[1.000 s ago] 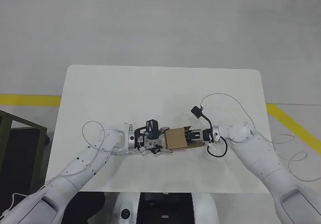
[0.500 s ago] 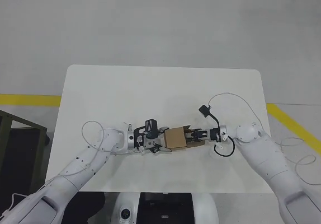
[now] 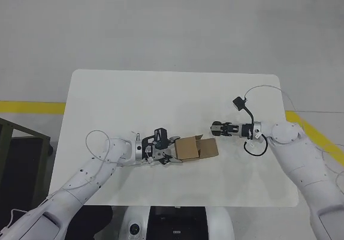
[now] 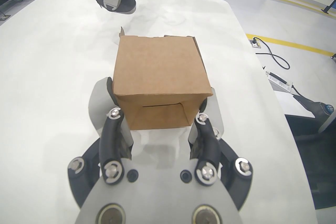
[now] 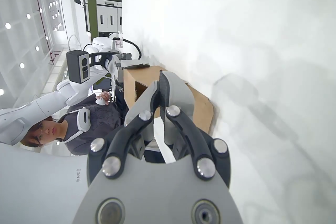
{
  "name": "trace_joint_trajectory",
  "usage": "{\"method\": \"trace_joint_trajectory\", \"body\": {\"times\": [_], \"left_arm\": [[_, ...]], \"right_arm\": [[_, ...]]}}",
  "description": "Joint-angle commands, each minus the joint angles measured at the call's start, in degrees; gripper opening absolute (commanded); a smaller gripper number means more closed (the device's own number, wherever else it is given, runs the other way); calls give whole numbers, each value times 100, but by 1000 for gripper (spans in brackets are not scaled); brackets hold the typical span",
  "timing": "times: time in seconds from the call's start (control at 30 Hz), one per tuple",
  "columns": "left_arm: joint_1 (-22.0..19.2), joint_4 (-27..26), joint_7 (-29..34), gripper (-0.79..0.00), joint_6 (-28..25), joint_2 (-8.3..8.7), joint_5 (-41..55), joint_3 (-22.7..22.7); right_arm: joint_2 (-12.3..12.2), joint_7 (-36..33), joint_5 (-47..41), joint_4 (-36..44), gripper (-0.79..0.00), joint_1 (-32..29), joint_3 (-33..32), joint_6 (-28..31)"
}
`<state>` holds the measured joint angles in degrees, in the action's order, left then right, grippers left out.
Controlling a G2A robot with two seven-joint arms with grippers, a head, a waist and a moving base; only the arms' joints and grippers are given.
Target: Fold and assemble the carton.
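The brown carton (image 3: 191,147) lies on its side on the white table (image 3: 160,96), a little in front of the middle. My left gripper (image 3: 171,150) is shut on its closed end, one finger on each side wall (image 4: 158,96). The carton's (image 4: 160,70) far end is open, with flaps sticking out toward the right arm. My right gripper (image 3: 215,128) hovers a short way off that open end, fingers pressed together and holding nothing. In the left wrist view, the right gripper (image 4: 118,3) hangs above the table beyond the carton. The right wrist view shows its shut fingertips (image 5: 160,89) in front of the carton (image 5: 203,109).
A black cable (image 3: 253,96) loops from the right wrist above the table's right side. Bare tabletop stretches behind the carton (image 3: 172,102). The front edge (image 3: 178,205) runs well below the carton. A green frame (image 3: 4,144) stands on the floor to the left.
My right gripper has drawn back out of the carton's open end, moving right and a little farther back. The left gripper and the carton have stayed where they were.
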<state>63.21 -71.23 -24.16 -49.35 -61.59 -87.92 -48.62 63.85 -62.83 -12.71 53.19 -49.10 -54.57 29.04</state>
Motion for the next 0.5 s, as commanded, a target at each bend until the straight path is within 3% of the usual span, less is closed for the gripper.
{"method": "trace_joint_trajectory", "body": {"times": [0.0,0.23,0.47], "left_arm": [[8,-21,17,-280,-11,0,5,4],[-5,-28,56,-268,-33,-1,-1,1],[-19,-8,64,-277,-37,-6,-13,8]], "right_arm": [[88,24,-140,-210,-785,75,155,98],[383,-214,-403,-967,-785,356,647,340],[490,-594,-589,-1256,-785,455,776,458]]}}
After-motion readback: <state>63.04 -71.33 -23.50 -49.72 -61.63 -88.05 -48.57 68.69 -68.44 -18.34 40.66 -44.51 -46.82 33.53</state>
